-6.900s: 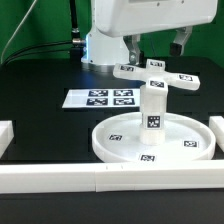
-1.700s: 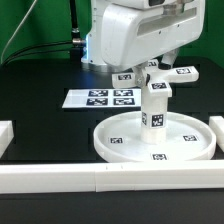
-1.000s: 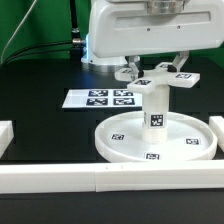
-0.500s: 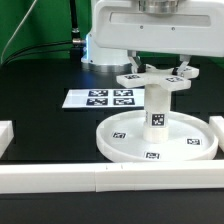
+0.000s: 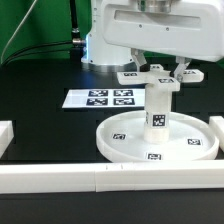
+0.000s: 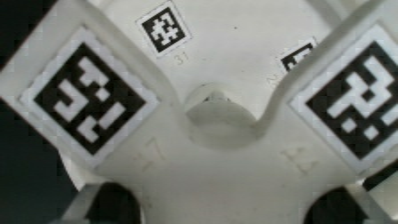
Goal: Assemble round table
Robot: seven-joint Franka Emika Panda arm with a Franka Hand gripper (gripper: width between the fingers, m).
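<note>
The end effector [image 5: 162, 69] is apparently clenching the cross-shaped piece [image 5: 160, 80], which is sitting atop the upright leg [image 5: 157, 112]. The leg is standing in the disc [image 5: 118, 142], near on the bench [image 5: 40, 125], toward the exterior view's right.

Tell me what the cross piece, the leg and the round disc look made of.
The cross piece: matte white, probably hard plastic; even colour, rounded moulded edges in the wrist view, printed square markers on it. The leg: same matte white, likely plastic; smooth cylinder with a printed square marker. The round disc: apparently the same plastic; uniform white with a raised moulded rim.
</note>
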